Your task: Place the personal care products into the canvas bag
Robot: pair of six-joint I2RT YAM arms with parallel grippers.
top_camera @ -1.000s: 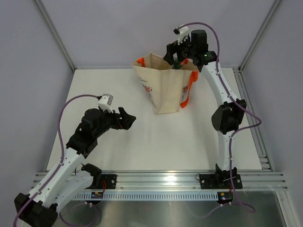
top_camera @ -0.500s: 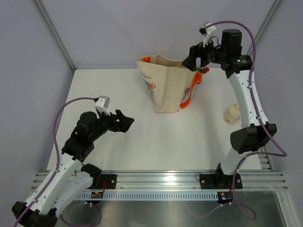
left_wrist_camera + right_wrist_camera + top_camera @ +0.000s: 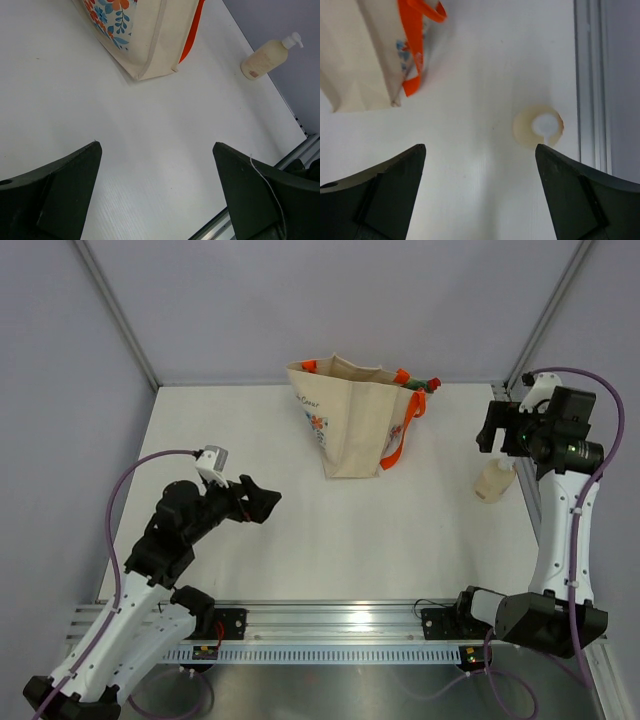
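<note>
Right gripper (image 3: 480, 147) hangs spread wide and empty above the beige pump bottle (image 3: 538, 126), which stands upright near the table's right edge, well apart from the canvas bag (image 3: 350, 430). Left gripper (image 3: 156, 146) is spread too, holding nothing, over the white table (image 3: 330, 540) — matte, with an aluminium rail (image 3: 340, 618) along its near edge. Pale lilac-grey walls (image 3: 250, 300) close in the back and sides. I see a floral print (image 3: 107, 11) on the bag's left face, with lettering above it too small to read; the bottle's label is likewise unreadable. A green red-capped bottle (image 3: 424, 385) pokes from the bag's right rim.
</note>
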